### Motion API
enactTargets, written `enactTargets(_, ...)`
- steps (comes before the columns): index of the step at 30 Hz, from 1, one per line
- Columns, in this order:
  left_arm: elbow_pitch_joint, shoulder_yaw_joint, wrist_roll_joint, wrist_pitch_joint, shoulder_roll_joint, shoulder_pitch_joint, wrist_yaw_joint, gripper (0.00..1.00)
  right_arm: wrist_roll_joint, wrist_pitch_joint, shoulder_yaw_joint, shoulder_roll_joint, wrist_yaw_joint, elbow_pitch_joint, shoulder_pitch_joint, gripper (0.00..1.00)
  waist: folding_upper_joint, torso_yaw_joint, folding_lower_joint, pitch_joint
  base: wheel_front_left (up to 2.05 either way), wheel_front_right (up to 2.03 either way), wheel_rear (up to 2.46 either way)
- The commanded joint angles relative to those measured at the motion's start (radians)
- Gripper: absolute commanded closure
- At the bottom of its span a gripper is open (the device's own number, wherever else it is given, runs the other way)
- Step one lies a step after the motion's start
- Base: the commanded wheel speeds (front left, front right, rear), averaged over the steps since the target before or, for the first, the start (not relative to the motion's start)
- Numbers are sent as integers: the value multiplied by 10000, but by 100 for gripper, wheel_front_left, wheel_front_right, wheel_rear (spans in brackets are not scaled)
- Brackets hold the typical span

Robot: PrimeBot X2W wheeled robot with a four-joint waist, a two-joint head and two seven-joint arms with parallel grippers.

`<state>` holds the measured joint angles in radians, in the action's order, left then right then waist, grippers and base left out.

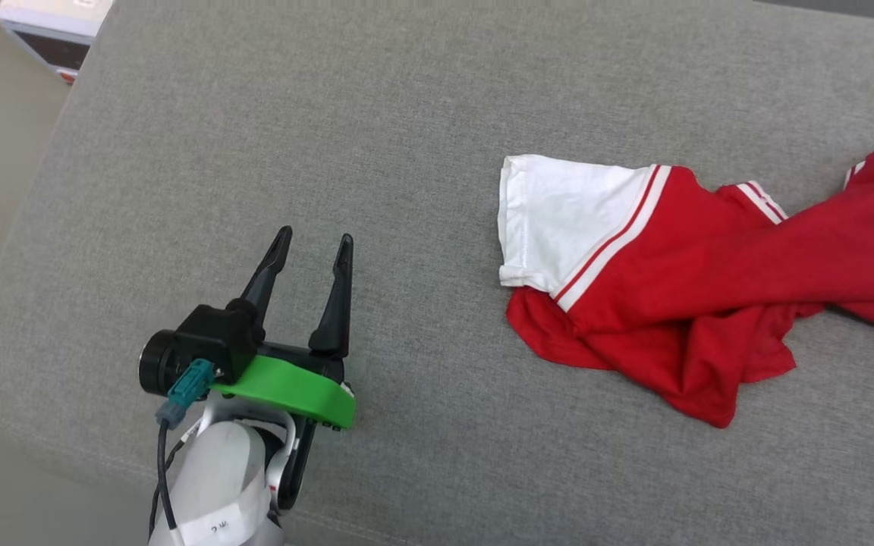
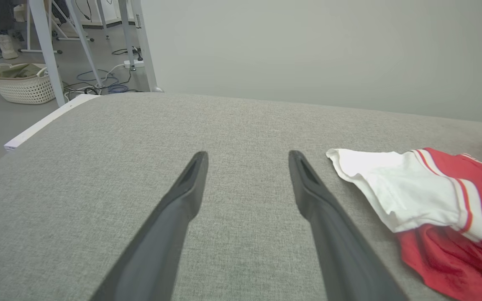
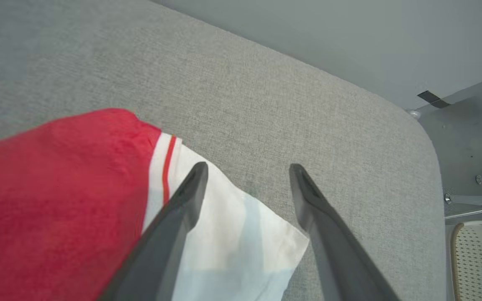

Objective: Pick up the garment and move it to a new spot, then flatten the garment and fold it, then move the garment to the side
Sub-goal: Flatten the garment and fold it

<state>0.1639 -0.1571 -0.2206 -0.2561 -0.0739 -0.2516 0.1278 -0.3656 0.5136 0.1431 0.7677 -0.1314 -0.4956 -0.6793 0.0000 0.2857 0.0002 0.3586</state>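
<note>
The red garment (image 1: 710, 280) lies crumpled on the grey cushion (image 1: 331, 136) at the right, one white-cuffed sleeve (image 1: 566, 216) spread toward the middle. Its chest lettering is hidden. My left gripper (image 1: 314, 246) stands open over bare cushion at the lower left, well apart from the sleeve. In the left wrist view the left gripper (image 2: 247, 161) is open, with the white sleeve (image 2: 396, 192) just off to the right of its fingers. In the right wrist view my right gripper (image 3: 247, 171) hangs open above the garment's other white cuff (image 3: 232, 238) and red cloth (image 3: 57, 200).
A white box (image 1: 54, 26) sits on the floor beyond the cushion's far left corner. A woven basket (image 2: 21, 83), cables and white frame legs (image 2: 48, 46) stand on the floor past the cushion's edge. The cushion's rounded corner (image 3: 423, 125) is near the right gripper.
</note>
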Motion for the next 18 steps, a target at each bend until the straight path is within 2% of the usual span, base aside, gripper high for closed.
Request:
enactTargets(1, 8, 36, 9, -57, -39, -54, 29, 0, -64, -353, -52, -192, 7, -23, -105, 0, 0, -481, -2, -594, 0, 0, 0)
enactTargets(11, -43, 264, -241, -57, -225, 388, 29, 0, -645, -3284, -272, -1319, 7, 1128, 1134, 0, 0, -1442, -2, -2005, 0, 0, 0)
enactTargets(12, -48, 288, -274, -57, -243, 456, 29, 0, -689, -3677, -444, -1539, 7, 1301, 1373, 0, 0, -1548, -2, -2137, 0, 0, 0)
enactTargets(13, -55, 298, -320, -57, -285, 624, 29, 0, -638, -4462, -701, -2055, 7, 1866, 2198, 0, 0, -1759, -2, -2400, 0, 0, 0)
enactTargets(18, -101, 317, -461, -57, -309, 953, 29, 0, -416, -5567, -1283, -3090, 7, 2917, 3635, 0, 0, -2087, -2, -2697, 0, 0, 0)
